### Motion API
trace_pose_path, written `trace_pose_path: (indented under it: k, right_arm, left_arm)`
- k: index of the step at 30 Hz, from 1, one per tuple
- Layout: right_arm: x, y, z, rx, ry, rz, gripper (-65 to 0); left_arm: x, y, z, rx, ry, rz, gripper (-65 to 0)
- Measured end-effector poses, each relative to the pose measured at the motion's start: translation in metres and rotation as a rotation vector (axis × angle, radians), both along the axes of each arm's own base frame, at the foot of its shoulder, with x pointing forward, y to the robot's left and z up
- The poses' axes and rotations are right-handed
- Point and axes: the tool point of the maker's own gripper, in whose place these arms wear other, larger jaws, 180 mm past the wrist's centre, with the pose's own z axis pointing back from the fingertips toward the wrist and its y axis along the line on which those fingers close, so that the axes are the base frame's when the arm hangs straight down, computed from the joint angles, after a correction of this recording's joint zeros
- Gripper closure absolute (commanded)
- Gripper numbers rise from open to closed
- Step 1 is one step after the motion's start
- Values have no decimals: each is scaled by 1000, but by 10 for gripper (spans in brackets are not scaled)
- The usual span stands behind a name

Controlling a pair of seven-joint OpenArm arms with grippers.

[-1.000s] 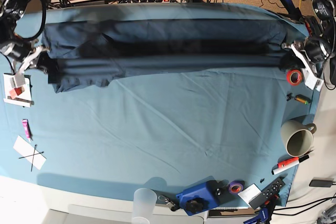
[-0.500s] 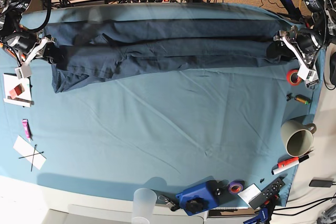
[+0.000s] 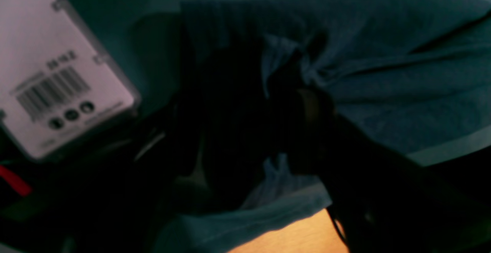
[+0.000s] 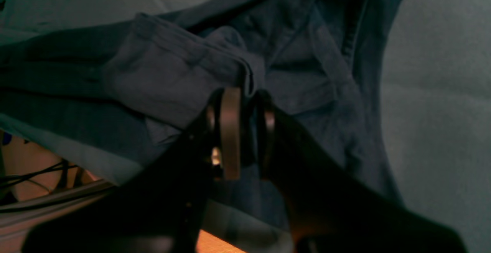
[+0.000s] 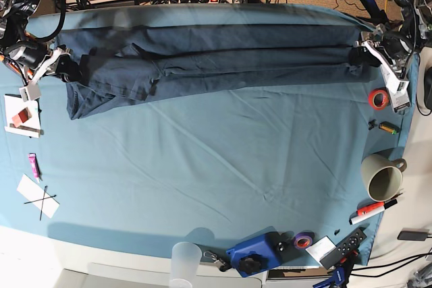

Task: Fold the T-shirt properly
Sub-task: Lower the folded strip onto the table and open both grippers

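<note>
The dark navy T-shirt (image 5: 216, 59) lies stretched in a long band across the far part of the teal table cloth (image 5: 216, 166). My right gripper (image 5: 65, 67) is at the shirt's left end. In the right wrist view its fingers (image 4: 230, 130) stand a narrow gap apart, and a folded hem of the T-shirt (image 4: 172, 73) sits at the tips of the right gripper (image 4: 249, 92). My left gripper (image 5: 356, 60) is at the shirt's right end. The left wrist view is dark and blurred: the left gripper (image 3: 274, 80) has its jaws apart over the crumpled T-shirt (image 3: 402, 73).
A red tape roll (image 5: 379, 98), a mug (image 5: 383, 177) and a marker (image 5: 371, 208) lie along the right edge. At the front edge stand a plastic cup (image 5: 185, 261), a blue device (image 5: 255, 253) and a remote (image 5: 343, 246). Cards (image 5: 20, 114) and paper (image 5: 38, 197) sit at the left.
The shirt, held taut before, now lies slacker in much the same place. Both grippers shifted slightly toward the far edge, and their jaws have parted.
</note>
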Motion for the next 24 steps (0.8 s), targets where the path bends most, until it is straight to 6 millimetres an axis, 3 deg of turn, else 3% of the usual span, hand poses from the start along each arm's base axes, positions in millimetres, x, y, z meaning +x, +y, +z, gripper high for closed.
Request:
trace_pose_path:
  k: [3,11,13,16,24]
  right_arm:
    - [0,0,0,0,0,0,-83]
    - [0,0,0,-1,0,0,-83]
    - [0,0,0,0,0,0,-83]
    - [0,0,0,0,0,0,-83]
    - [0,0,0,-1,1,0,-83]
  left_arm:
    - [1,-3,-3,-37,-3,17,-342]
    - [0,-27,-7,-168,-21,18,-249]
    - [-1,-31,-7,-188,-13,12,-185]
    - [-3,-35,-9,-205,-12,4,-2]
    - [8,-32,-2,-154,-17,-25,0]
